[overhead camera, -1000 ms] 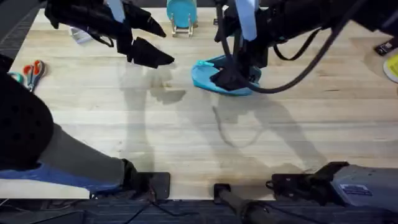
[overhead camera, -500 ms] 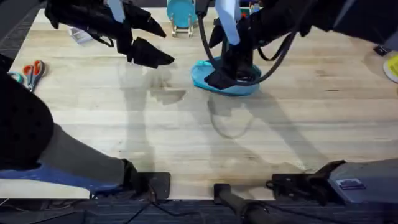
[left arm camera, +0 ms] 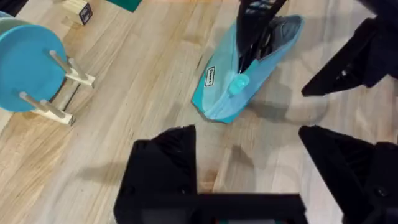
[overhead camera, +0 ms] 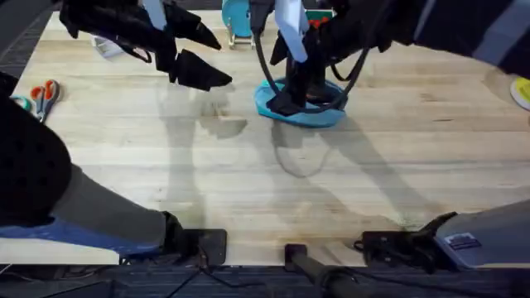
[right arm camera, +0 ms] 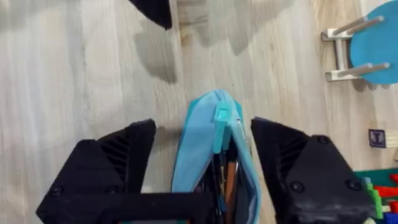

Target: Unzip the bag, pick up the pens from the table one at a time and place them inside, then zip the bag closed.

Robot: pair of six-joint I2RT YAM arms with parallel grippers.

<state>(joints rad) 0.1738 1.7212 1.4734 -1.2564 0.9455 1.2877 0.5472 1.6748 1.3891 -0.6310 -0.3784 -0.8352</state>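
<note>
The light blue bag (overhead camera: 308, 112) lies on the table (overhead camera: 248, 174) at the back middle, its zipper open. Its pale pull tab (right arm camera: 221, 118) sits at the end nearest my left arm. Dark thin pens (right arm camera: 225, 182) show inside the bag's (right arm camera: 193, 155) mouth. My right gripper (overhead camera: 290, 98) hangs low over the bag, open, its fingers (right arm camera: 118, 162) standing on either side of the tab end. My left gripper (overhead camera: 203, 74) hovers open to the left of the bag, holding nothing; from its wrist the bag (left arm camera: 224, 93) and tab (left arm camera: 238, 83) lie ahead.
A round blue disc on a wooden stand (overhead camera: 242, 21) is just behind the bag. Orange-handled scissors (overhead camera: 43, 95) lie at the left edge, a yellow object (overhead camera: 522, 91) at the right edge. A small block (left arm camera: 79, 9) sits near the back.
My right arm has slid left along the bag toward the pull-tab end. The left arm has stayed still.
</note>
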